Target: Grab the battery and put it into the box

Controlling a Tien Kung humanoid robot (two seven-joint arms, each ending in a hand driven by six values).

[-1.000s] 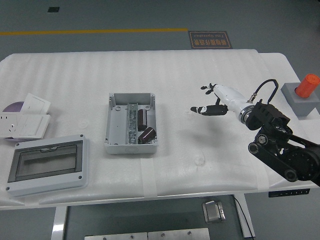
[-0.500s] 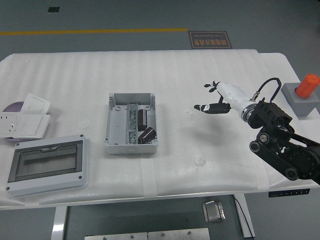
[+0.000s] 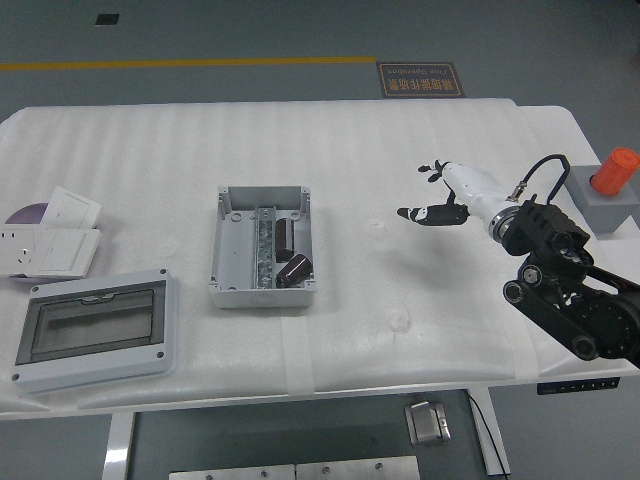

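Observation:
A grey open box [image 3: 225, 250] sits left of the table's middle, with a metal rail down its centre. Two dark cylindrical batteries lie inside it: one [image 3: 286, 233] upright along the rail, another [image 3: 296, 269] tilted near the front right corner. My right hand [image 3: 432, 192] hovers over the table at the right, well apart from the box. Its white palm and black fingers [image 3: 428, 213] are spread, and nothing is in them. The left arm is out of view.
A grey enclosure with a clear window lid [image 3: 92, 331] lies at the front left. White sockets and switch plates [image 3: 52, 240] lie at the left edge. A grey block with an orange button [image 3: 607, 187] stands at the far right.
My right hand has drawn back to the right, away from the box, still holding nothing. The box and batteries have not moved.

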